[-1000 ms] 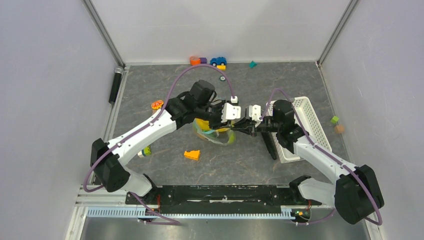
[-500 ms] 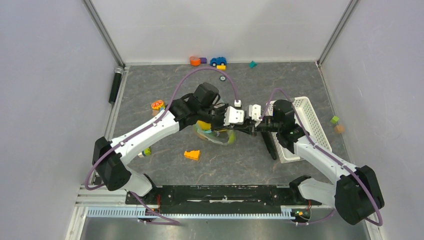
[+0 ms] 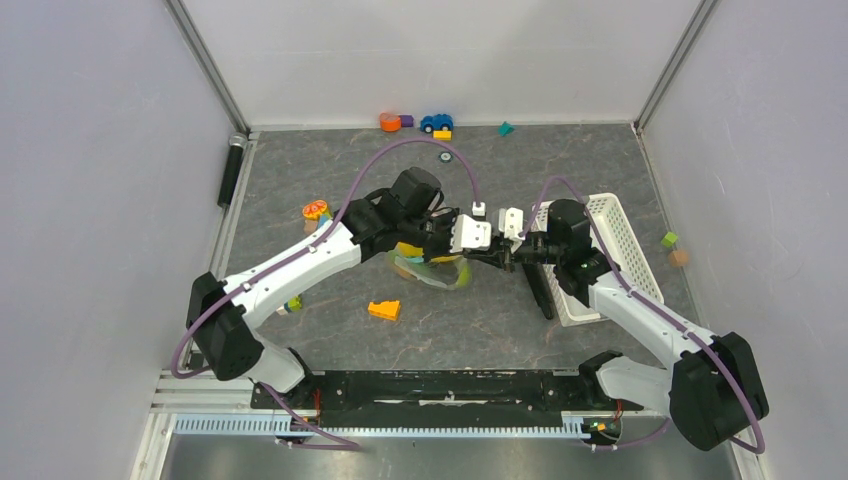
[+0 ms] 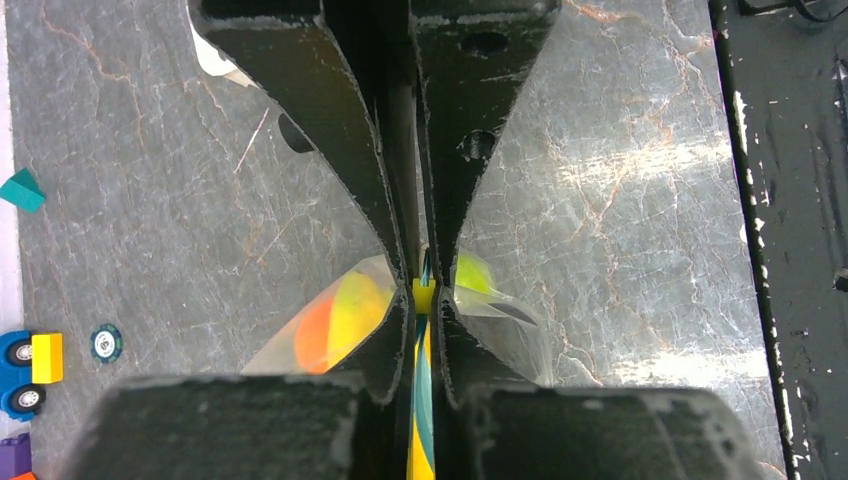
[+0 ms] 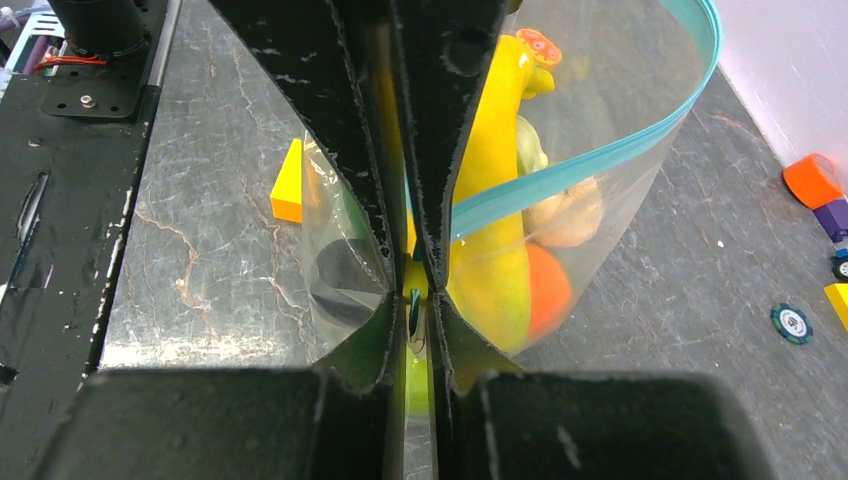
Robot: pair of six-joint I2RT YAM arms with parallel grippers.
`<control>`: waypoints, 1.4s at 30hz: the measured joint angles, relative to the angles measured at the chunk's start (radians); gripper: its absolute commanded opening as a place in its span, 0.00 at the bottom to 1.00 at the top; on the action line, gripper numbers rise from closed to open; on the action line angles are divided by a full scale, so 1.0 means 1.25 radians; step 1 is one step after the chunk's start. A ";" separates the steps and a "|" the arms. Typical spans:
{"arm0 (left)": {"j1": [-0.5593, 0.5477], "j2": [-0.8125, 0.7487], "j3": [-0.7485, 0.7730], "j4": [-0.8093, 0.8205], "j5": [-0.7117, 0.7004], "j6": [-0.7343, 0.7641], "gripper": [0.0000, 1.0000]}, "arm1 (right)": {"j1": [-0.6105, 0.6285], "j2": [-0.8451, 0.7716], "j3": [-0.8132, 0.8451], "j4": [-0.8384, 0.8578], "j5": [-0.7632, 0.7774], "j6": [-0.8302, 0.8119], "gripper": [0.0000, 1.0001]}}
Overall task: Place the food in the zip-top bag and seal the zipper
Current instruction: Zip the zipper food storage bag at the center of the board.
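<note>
The clear zip-top bag hangs between my two grippers just above the table. Yellow, orange and green toy food sits inside it, also seen in the left wrist view. My left gripper is shut on the teal zipper. My right gripper is shut on the same zipper at the bag's end. In the top view the left gripper and right gripper nearly touch. An orange toy fruit and a small green-yellow piece lie outside the bag on the left.
The orange stepped wedge lies in front of the bag. The white slotted basket stands to the right under my right arm. Toy blocks and a car sit at the back wall; a black cylinder lies far left.
My left gripper has slid right along the zipper toward the right gripper. The right gripper has held still.
</note>
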 measured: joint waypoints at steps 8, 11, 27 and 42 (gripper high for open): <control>0.000 -0.010 -0.012 0.002 0.005 0.019 0.02 | 0.002 -0.001 0.000 -0.007 0.011 -0.003 0.00; -0.002 -0.013 -0.012 0.001 -0.006 0.030 0.02 | 0.004 -0.011 0.000 -0.013 0.028 -0.009 0.00; -0.009 -0.112 -0.062 -0.016 -0.151 0.055 0.02 | 0.007 -0.055 -0.012 -0.005 0.132 -0.070 0.00; -0.003 -0.139 -0.086 -0.041 -0.168 0.052 0.02 | 0.003 0.005 -0.002 -0.046 0.086 -0.072 0.56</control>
